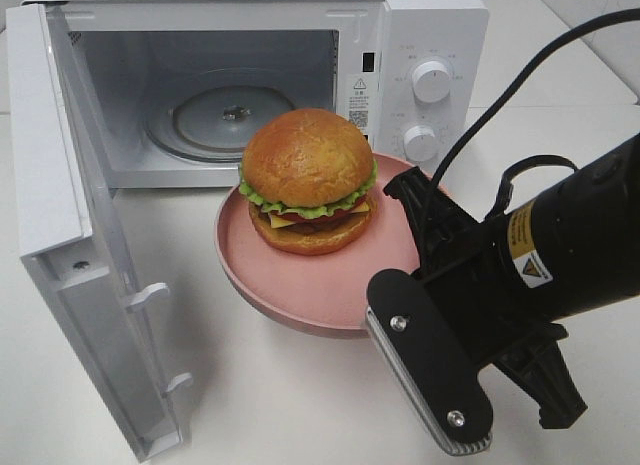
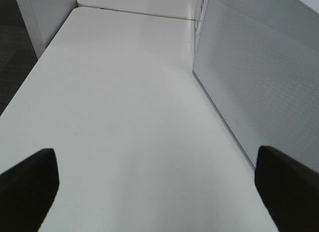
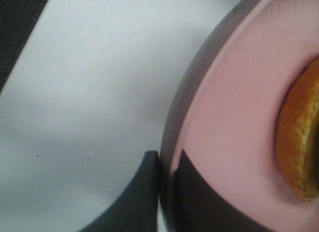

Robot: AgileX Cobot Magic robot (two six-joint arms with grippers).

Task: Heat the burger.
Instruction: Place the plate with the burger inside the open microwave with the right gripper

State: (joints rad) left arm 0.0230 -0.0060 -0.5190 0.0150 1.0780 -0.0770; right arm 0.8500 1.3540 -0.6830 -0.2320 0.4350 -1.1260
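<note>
The burger (image 1: 309, 180), a golden-brown bun with green lettuce, cheese and patty, sits on a round pink plate (image 1: 300, 295) in front of the open microwave (image 1: 440, 25). My right gripper (image 1: 402, 192) is shut on the plate's right rim. In the right wrist view its two dark fingers pinch the pink rim, right gripper (image 3: 167, 167), and an edge of the bun (image 3: 299, 142) shows. The plate seems to hang a little above the table. My left gripper (image 2: 157, 187) is open over bare white table, beside the microwave's door; it is out of the exterior high view.
The microwave door (image 1: 70, 235) swings out wide to the left, toward the front. A glass turntable (image 1: 225, 115) lies in the cavity. Two white knobs (image 1: 431, 81) sit on the panel at the right. The dotted outer face of the door (image 2: 259, 87) stands close by the left gripper.
</note>
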